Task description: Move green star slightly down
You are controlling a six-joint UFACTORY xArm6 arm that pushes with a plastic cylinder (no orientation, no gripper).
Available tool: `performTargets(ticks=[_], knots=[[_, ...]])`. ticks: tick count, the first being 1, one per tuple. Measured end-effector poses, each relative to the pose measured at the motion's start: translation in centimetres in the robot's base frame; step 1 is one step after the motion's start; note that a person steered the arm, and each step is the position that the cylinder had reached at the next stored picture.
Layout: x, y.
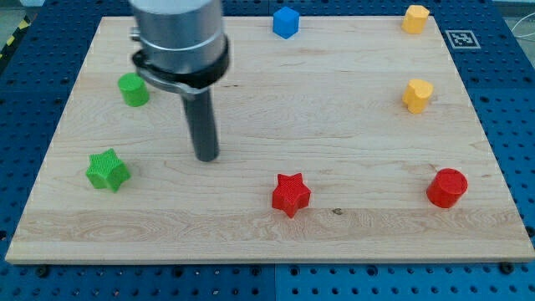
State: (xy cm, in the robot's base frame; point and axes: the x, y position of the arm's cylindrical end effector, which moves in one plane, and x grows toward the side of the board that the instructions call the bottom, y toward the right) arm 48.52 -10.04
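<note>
The green star (107,170) lies near the board's left edge, in the lower left of the view. My tip (206,156) rests on the board to the star's right and slightly higher, well apart from it. A green cylinder (133,89) stands above the star, to the left of my rod.
A red star (290,194) lies at the bottom centre and a red cylinder (446,187) at the lower right. A blue block (286,22) sits at the top centre. Two yellow blocks (415,17) (418,95) sit at the right. The wooden board (334,125) ends well below the green star.
</note>
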Motion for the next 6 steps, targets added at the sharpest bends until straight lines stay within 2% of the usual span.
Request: performTargets(ticks=[2, 3, 6], knots=[[-1.3, -7.3], [-0.3, -9.5], [3.1, -11.5]])
